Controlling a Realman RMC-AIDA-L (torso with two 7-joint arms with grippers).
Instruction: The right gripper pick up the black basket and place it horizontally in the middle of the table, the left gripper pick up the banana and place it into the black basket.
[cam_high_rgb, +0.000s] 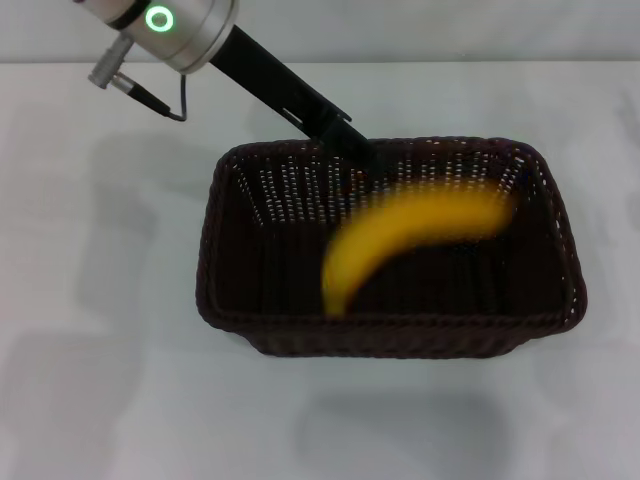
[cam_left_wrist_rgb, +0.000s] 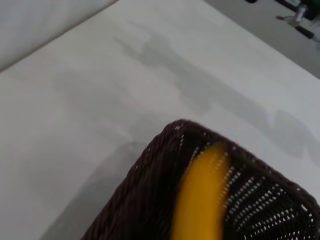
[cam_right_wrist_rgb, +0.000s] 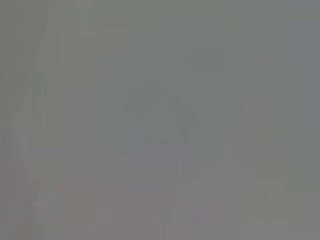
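Observation:
The black basket (cam_high_rgb: 236, 318) stands lengthwise across the middle of the white table (cam_high_rgb: 100, 330). The yellow banana (cam_high_rgb: 410, 235) shows as a blurred streak inside the basket, apart from my left gripper (cam_high_rgb: 364, 160). That gripper reaches in from the upper left and hangs over the basket's far rim, holding nothing. In the left wrist view a corner of the basket (cam_left_wrist_rgb: 145, 195) shows with the blurred banana (cam_left_wrist_rgb: 200, 200) inside it. My right gripper is out of view; the right wrist view shows only plain grey.
Bare white tabletop (cam_left_wrist_rgb: 75, 100) lies on all sides of the basket. The left arm's silver wrist with a green ring light (cam_high_rgb: 160, 18) is at the top left. The table's far edge runs along the top.

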